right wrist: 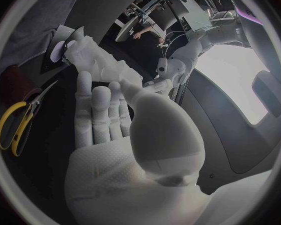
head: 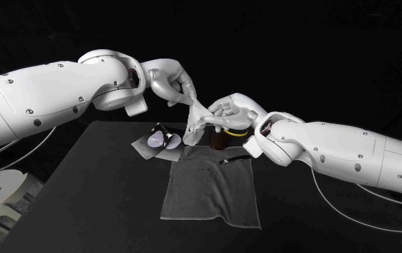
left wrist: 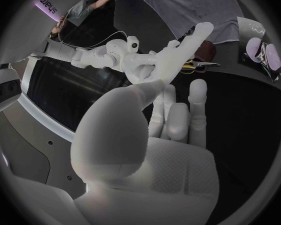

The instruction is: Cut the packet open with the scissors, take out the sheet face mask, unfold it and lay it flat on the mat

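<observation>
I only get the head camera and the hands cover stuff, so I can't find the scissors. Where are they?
Observer: The right wrist view shows the scissors lying on the black table, yellow handles, no hand touching them.
Operator: Is the mask opened up yet?
Observer: No. In that view the sheet mask is a bunched, crinkled lump at the right hand's fingertips.
Operator: Does the left hand have it?
Observer: The left wrist view shows the left hand's thumb and fingers meeting on the mask's edge.
</observation>
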You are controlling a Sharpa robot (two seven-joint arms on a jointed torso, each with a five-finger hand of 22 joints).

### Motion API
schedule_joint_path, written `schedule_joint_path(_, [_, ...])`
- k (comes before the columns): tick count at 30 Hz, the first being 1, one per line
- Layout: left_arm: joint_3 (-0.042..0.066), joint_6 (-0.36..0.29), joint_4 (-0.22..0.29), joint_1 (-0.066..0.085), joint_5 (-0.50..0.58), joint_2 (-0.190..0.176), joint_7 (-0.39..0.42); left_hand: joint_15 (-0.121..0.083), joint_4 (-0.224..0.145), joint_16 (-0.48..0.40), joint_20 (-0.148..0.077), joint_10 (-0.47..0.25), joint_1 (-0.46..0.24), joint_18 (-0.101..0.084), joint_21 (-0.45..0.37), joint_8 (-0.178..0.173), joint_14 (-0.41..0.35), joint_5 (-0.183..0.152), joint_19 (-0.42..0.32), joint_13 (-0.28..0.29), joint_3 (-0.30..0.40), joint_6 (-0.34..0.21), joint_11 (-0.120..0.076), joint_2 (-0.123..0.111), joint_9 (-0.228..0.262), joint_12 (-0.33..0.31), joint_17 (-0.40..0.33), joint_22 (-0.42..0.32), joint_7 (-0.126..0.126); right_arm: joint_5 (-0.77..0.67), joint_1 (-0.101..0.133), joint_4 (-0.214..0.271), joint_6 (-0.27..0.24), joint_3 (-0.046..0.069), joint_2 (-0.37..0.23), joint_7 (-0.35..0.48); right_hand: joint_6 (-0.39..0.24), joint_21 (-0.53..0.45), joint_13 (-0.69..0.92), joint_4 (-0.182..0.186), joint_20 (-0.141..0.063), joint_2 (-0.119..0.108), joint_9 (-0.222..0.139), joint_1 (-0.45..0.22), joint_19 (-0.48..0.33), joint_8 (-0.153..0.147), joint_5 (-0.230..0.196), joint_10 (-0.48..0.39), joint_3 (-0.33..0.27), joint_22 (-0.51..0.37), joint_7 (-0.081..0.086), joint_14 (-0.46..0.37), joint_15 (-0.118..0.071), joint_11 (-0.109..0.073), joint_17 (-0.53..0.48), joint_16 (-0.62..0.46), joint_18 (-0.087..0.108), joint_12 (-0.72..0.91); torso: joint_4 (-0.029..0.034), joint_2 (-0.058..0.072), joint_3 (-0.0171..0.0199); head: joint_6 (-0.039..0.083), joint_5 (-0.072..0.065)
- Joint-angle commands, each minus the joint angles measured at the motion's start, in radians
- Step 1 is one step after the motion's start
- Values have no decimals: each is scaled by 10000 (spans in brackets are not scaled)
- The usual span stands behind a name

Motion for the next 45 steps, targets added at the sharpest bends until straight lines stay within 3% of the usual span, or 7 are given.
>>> schedule_joint_path(1, [-20, -27, -55, 15, 83, 13, -60, -15, -35, 7, 23, 14, -4, 128, 47, 38, -44, 38, 17, 16, 29, -17, 2, 94, 1059, 59, 4, 12, 58, -145, 22, 39, -140, 18, -96, 10, -106, 66, -4, 0, -59, 60, 1, -34, 23, 3, -3, 59, 58, 31, 17, 74, 21, 16, -10, 64, 100, 58, -6, 2, -8, -10, -2])
schedule_joint_path(11, [-103, -58, -127, -20, 153, 48, -96, -16, -40, 9, 22, 11, 1, 127, 53, 39, -36, 39, 23, 17, 34, -20, 2, 98, 1069, 60, 23, 15, 59, -37, 52, 106, 54, 30, -190, -125, -860, 127, 63, 263, 22, -340, -203, -587, -220, -564, -2, -184, -38, 214, 332, -255, 176, 232, -315, -58, 56, 172, 14, 7, -1, -34, -17])
schedule_joint_path(15, [-117, -67, -126, -24, 206, 55, -97, -16, -40, 9, 22, 11, 1, 127, 53, 39, -36, 39, 23, 17, 34, -20, 2, 98, 1069, 60, 23, 15, 59, 1, 56, 110, 132, 31, -169, -130, -845, 140, 82, 268, 42, -282, -223, -543, -250, -618, 1, -216, 38, 243, 340, -275, 196, 245, -319, -24, 58, 214, 12, 6, -1, -48, -8])
schedule_joint_path(19, [-124, -114, -135, -27, 231, 51, -130, -16, -42, 8, 21, 9, 1, 128, 51, 40, -38, 39, 22, 18, 36, -22, 3, 100, 1076, 62, 18, 14, 61, 26, 66, 110, 194, 33, -166, -123, -495, 200, 94, 235, 44, 127, -134, -340, -269, -461, -2, -234, 353, 323, 233, -242, 163, 186, -278, 92, 84, 272, 6, 3, 2, -44, 12])
schedule_joint_path(28, [-151, -290, -229, -73, 141, 61, -217, -16, -47, 15, 20, 5, 5, 119, 91, 42, -12, 40, 55, 20, 42, -26, 4, 103, 1089, 65, 76, 39, 62, 16, 146, 154, 191, 47, -275, -194, -64, 385, 50, 30, -28, 367, 183, -145, -212, 34, 0, -60, 727, 519, 55, 36, 38, 36, -69, 425, 122, 337, -2, 5, -1, -76, 9])
schedule_joint_path(40, [-177, -475, -324, -174, 164, 53, -245, -17, -53, 19, 18, 2, 8, 115, 110, 43, 0, 41, 72, 21, 48, -29, 5, 105, 1100, 67, 99, 51, 64, -491, 468, 71, 121, 72, -365, -603, -142, 659, -35, -274, -112, 233, 414, -192, -185, 293, -2, 73, 1203, 835, 66, 200, -10, 19, -97, 543, 102, 303, 7, -5, -1, -70, -31])
schedule_joint_path(45, [-210, -670, -405, -273, 323, 84, -205, -16, -54, 34, 16, 1, -12, 99, 177, 47, 51, 39, 129, 26, 38, -39, 11, 80, 1133, 78, 201, 91, 75, -872, 823, -91, 767, 88, -286, -995, -189, 695, -58, -338, -115, 197, 449, -211, -222, 321, -2, 55, 1283, 896, 81, 151, -3, 31, -174, 493, 95, 274, 0, -8, -4, -52, -40])
